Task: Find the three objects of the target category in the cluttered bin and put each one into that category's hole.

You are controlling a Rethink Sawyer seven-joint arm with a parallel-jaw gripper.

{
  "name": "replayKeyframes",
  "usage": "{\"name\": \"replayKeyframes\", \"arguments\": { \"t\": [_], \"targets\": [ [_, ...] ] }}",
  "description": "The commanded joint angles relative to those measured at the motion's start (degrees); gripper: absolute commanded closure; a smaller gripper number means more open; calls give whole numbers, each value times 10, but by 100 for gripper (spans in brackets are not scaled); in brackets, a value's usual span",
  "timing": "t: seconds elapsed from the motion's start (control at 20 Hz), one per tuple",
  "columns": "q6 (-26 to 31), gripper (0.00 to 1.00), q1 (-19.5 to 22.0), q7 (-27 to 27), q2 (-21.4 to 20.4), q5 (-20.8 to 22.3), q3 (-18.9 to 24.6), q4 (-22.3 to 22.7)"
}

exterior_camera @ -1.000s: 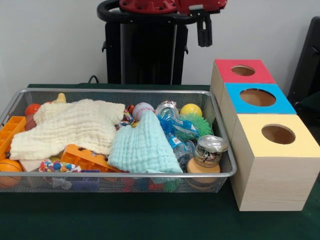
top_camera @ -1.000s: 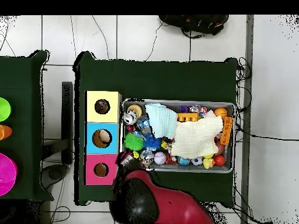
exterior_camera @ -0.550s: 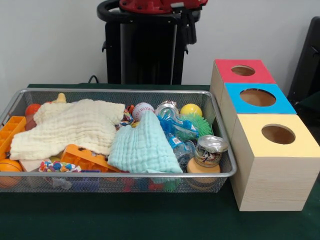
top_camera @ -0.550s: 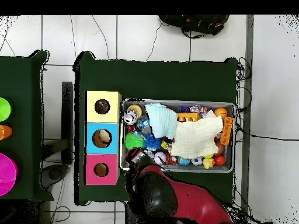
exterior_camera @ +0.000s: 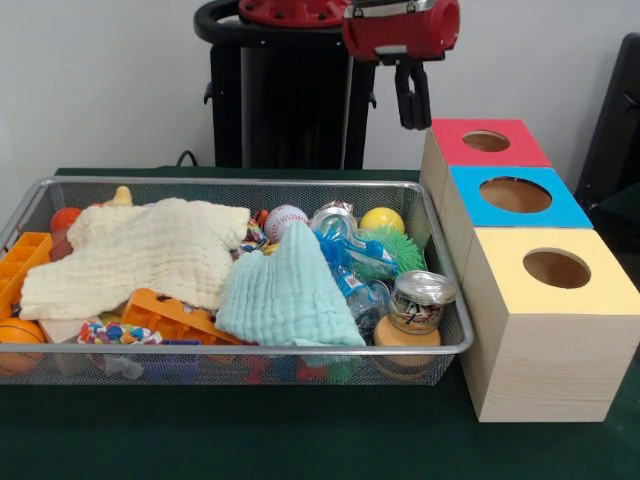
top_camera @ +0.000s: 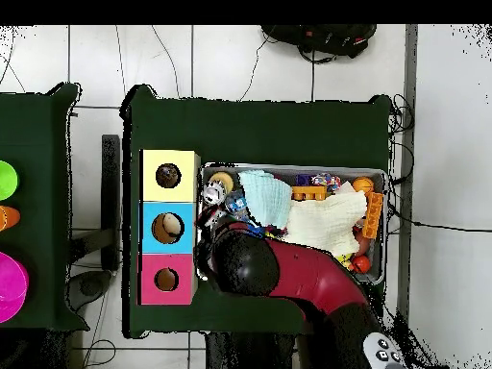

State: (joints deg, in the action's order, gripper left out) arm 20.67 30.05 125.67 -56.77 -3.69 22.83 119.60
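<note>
A wire mesh bin (exterior_camera: 230, 182) holds a cream cloth (exterior_camera: 140, 255), a mint cloth (exterior_camera: 285, 295), a baseball (exterior_camera: 285, 220), a yellow ball (exterior_camera: 382, 220), a green spiky ball (exterior_camera: 398, 250) and a tin can (exterior_camera: 420, 300). Beside it stand three wooden boxes with holes, topped red (exterior_camera: 487, 141), blue (exterior_camera: 515, 195) and yellow (exterior_camera: 556, 268). My gripper (exterior_camera: 411, 100) hangs well above the bin's far right corner, next to the red box, closed and holding nothing. In the overhead view the red arm (top_camera: 255, 274) covers the gripper and part of the bin (top_camera: 288, 168).
Orange plastic blocks (exterior_camera: 175, 318) and an orange ball (exterior_camera: 15, 340) lie at the bin's front left, with small toys under the cloths. A second can (exterior_camera: 335, 215) lies near the baseball. The boxes (top_camera: 168, 228) sit tight against the bin's end.
The arm swung out from the pedestal over the bin's end nearest the boxes. In the front view the gripper moved right and hangs lower, beside the red box.
</note>
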Motion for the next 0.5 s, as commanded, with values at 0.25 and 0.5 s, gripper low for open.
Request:
{"name": "replayKeyframes", "arguments": {
  "t": [0.25,0.5],
  "targets": [
    [-25,100,34,-13,100,53,-35,-107],
    [-1,100,84,-34,84,37,17,-83]
  ]
}}
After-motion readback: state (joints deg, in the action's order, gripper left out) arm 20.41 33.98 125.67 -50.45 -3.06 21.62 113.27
